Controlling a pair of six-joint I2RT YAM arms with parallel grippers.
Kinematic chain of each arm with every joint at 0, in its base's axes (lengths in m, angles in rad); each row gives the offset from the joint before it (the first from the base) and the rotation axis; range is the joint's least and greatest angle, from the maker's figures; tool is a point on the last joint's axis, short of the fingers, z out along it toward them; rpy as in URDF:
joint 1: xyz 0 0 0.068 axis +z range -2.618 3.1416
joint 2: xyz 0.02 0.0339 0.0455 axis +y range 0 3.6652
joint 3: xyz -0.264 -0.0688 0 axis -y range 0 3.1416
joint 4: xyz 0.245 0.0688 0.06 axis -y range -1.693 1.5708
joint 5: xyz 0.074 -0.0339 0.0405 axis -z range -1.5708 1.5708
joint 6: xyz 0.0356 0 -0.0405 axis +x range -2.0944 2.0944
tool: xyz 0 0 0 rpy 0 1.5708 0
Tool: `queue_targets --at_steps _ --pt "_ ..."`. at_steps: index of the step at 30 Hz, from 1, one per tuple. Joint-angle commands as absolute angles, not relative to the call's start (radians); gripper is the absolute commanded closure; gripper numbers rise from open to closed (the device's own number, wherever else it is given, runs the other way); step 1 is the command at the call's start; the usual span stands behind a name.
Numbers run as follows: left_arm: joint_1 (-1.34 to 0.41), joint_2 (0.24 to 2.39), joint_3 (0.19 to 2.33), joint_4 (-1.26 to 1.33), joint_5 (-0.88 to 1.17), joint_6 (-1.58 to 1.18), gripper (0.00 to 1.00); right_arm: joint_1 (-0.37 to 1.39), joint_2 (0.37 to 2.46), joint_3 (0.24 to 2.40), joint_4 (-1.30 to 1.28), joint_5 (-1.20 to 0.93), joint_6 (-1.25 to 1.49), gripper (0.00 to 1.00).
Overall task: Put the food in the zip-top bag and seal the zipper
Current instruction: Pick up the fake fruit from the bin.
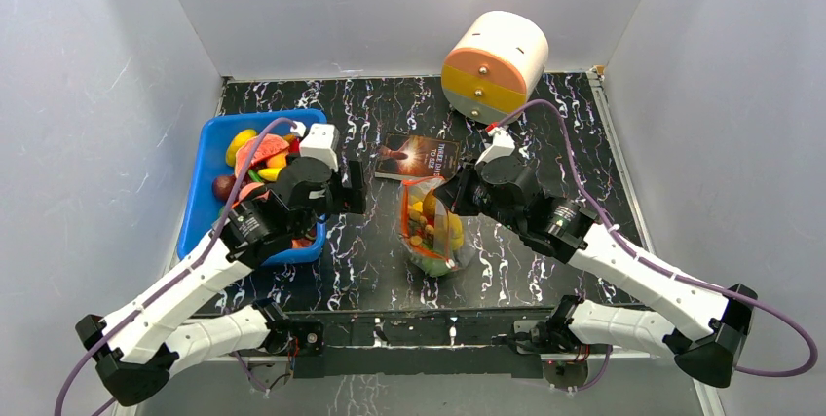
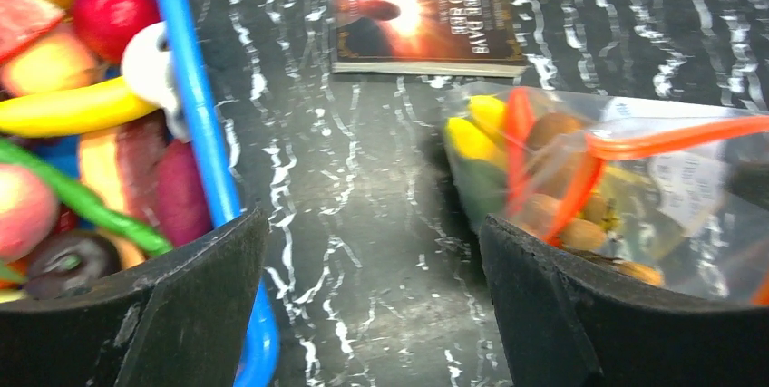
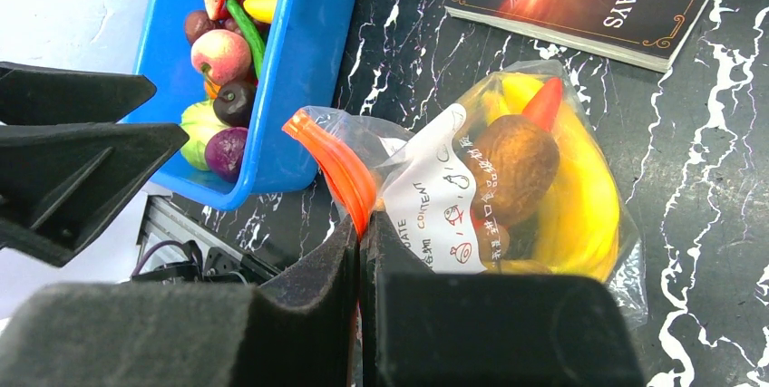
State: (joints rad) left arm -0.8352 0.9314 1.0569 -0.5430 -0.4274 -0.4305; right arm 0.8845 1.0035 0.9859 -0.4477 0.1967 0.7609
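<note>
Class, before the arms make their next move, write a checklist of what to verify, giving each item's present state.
1. Right gripper clamped on the zipper: ok.
2. Left gripper open, holding nothing: ok.
3. Zip-top bag already holds food: ok.
4. All food bagged: not ok, toy fruit lies in the blue bin.
5. Zipper sealed along its length: not ok, the bag is open.

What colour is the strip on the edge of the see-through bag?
Orange-red zipper strip on the clear plastic bag; clearest in the right wrist view.
</note>
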Motion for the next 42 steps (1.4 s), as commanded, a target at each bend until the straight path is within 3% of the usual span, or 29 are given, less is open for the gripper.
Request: queue_targets --at_steps 1,6,18,32,42 --pt "-0.827 0.929 1.082 -0.644 -0.600 -0.438 0.14 0.889 0.973 1.017 -0.373 0.212 0.758 1.00" --pt "-0.744 0.919 1.060 -0.666 -0.623 -0.440 0.10 0.889 0.966 1.012 -0.374 0.211 0.758 1.00" --pt "-0.322 0.987 0.994 -0.694 -0.409 -0.465 0.02 0.890 0.946 0.996 -0.374 0.215 0.754 1.00" --pt "-0.080 1.045 0.825 -0.625 -0.344 -0.540 0.08 0.889 0.925 0.990 -0.382 0.232 0.743 1.00" --pt "-0.031 1.133 0.777 -0.587 -0.364 -0.571 0.11 0.890 0.930 1.001 -0.383 0.230 0.740 1.00"
